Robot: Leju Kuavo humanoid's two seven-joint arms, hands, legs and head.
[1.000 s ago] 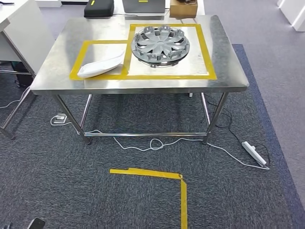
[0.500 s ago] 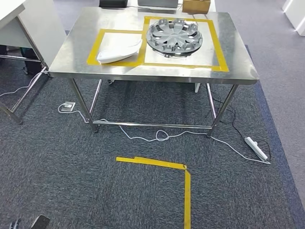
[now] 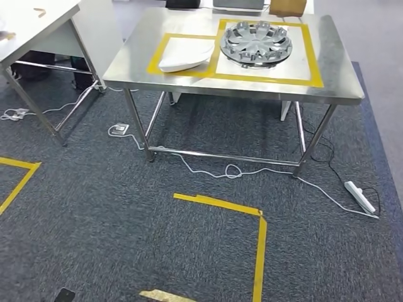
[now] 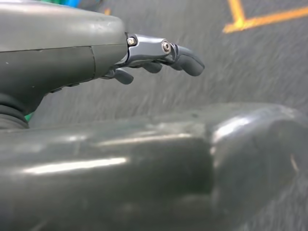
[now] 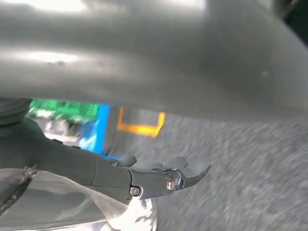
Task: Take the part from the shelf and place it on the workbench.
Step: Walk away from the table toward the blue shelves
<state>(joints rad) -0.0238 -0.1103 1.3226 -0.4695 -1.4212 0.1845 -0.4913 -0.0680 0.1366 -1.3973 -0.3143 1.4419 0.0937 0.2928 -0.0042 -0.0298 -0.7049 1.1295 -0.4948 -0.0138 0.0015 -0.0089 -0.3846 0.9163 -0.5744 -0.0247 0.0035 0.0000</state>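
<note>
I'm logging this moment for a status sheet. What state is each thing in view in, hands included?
Grey wheel cover: lying flat in the larger yellow-taped square on the steel workbench.
White curved plastic part: lying in the smaller taped rectangle, apart from the wheel cover.
White power strip: lying on the carpet, cable attached.
Left hand: fingers extended, holding nothing.
Right hand: fingers extended, holding nothing.

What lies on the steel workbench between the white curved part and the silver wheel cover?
In the head view, a strip of yellow tape lies between the white part and the wheel cover on the workbench, dividing their two marked squares.
</note>
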